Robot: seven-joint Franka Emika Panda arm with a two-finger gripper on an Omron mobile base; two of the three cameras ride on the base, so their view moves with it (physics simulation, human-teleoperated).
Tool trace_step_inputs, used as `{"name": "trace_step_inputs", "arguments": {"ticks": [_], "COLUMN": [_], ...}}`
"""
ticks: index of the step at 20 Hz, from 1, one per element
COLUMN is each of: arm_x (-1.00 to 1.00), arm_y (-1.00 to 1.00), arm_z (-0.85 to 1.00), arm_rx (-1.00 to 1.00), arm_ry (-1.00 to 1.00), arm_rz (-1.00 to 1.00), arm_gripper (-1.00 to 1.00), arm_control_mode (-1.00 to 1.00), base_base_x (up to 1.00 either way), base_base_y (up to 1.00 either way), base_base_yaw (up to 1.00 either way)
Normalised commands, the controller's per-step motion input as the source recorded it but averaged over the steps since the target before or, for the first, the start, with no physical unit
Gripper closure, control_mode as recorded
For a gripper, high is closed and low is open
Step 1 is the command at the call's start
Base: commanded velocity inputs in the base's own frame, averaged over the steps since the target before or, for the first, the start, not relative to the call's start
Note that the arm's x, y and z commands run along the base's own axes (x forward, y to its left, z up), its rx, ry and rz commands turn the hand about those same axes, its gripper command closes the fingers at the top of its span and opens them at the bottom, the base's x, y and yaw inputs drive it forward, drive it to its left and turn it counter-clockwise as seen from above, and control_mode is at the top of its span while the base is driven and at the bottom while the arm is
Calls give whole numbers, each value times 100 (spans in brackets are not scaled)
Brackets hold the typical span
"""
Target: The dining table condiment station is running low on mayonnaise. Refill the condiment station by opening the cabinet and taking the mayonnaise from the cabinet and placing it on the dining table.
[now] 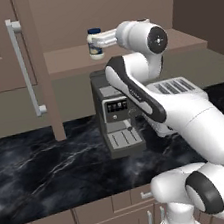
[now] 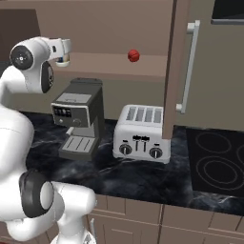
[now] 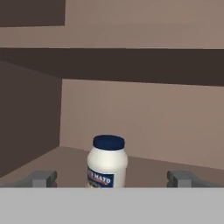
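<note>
2 finger tips (image 3: 43, 178) of the gripper (image 3: 112, 179) stand wide apart at the bottom of the hand view, on either side of the mayonnaise (image 3: 107, 161), gripping nothing. That jar stands upright on the shelf of the open cabinet (image 1: 71, 59), upper centre of the left base view, just left of the arm's white wrist. Below it, a coffee machine (image 1: 115, 114) sits on the black marble counter (image 1: 46, 168).

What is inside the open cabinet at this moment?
On the cabinet shelf stand the mayonnaise, upright between the open gripper's fingertips, and a small red object further right. The arm hides part of the shelf in the base views.
</note>
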Motion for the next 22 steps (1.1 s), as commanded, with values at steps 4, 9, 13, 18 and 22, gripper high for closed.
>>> {"name": "trace_step_inputs", "arguments": {"ticks": [4, 9, 13, 18, 22], "arm_x": [49, 39, 27, 24, 15], "arm_y": [9, 10, 27, 21, 0], "arm_z": [0, 0, 0, 0, 0], "arm_rx": [0, 0, 0, 0, 0], "arm_ry": [0, 0, 0, 2, 0], "arm_rz": [0, 0, 0, 0, 0], "arm_gripper": [-100, -100, -100, -100, -100], "arm_control_mode": [-100, -100, -100, -100, -100], "base_base_x": [0, 0, 0, 0, 0], "base_base_y": [0, 0, 0, 0, 0], "base_base_yaw": [0, 0, 0, 0, 0]}}
